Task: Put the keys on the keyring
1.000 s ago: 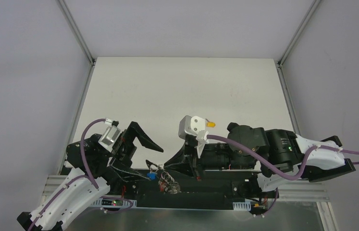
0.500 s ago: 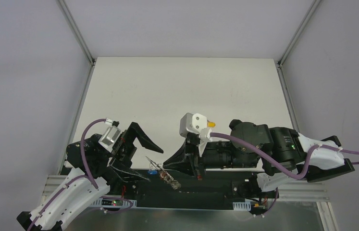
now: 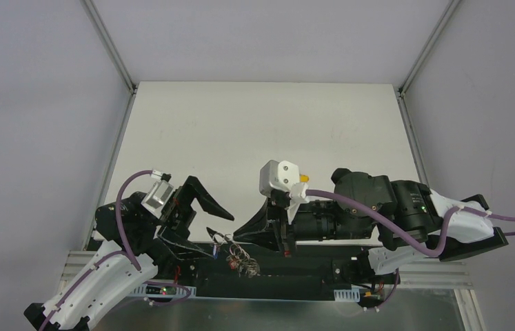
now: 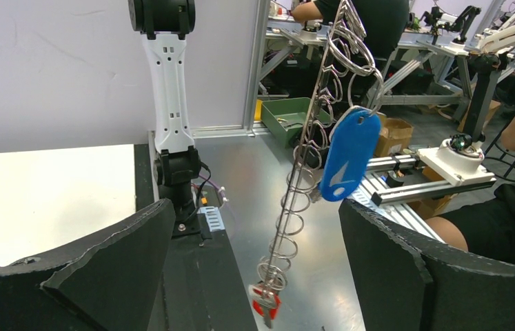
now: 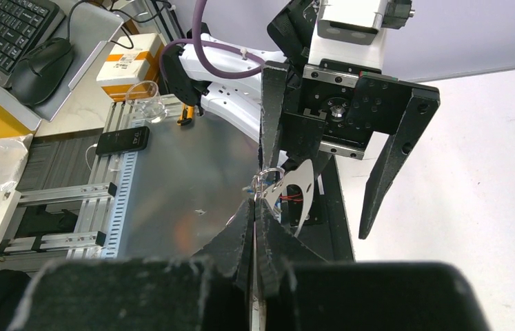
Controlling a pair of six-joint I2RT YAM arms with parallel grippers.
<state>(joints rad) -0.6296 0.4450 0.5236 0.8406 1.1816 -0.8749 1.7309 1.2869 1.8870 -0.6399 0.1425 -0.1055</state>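
The white surface (image 3: 261,131) carries nothing I can make out from the top view; all the work hangs in the air off its near edge, over the black base between the two arms. My right claw (image 3: 236,235) is pinched fully shut on the keyring (image 4: 307,162), gripping it by the wire at one end so the rest dangles free below the tips. My left claw (image 3: 221,234) faces it with its fingers spread wide and holding nothing, and its wrist camera shows the keyring hanging in the gap between them, touching neither one. I judge the keyring to be light but awkward. The thin wire is stiff and slick, and everything threaded on it swings loosely, so it will rock and twist with any bump. A second hold should go on the bare wire of the loop, close to the right claw's pinch, not on the hanging clutter. The blue tag (image 4: 349,155) is flat plastic and the broadest thing there, easy to pinch, but it pivots on its own small ring and would steer nothing. At the lowest point hangs a red-headed key (image 4: 266,303), tiny against my fingers. I expect keys that size to slip or rotate unless squeezed flat across the head. I cannot tell whether any loose keys remain elsewhere.
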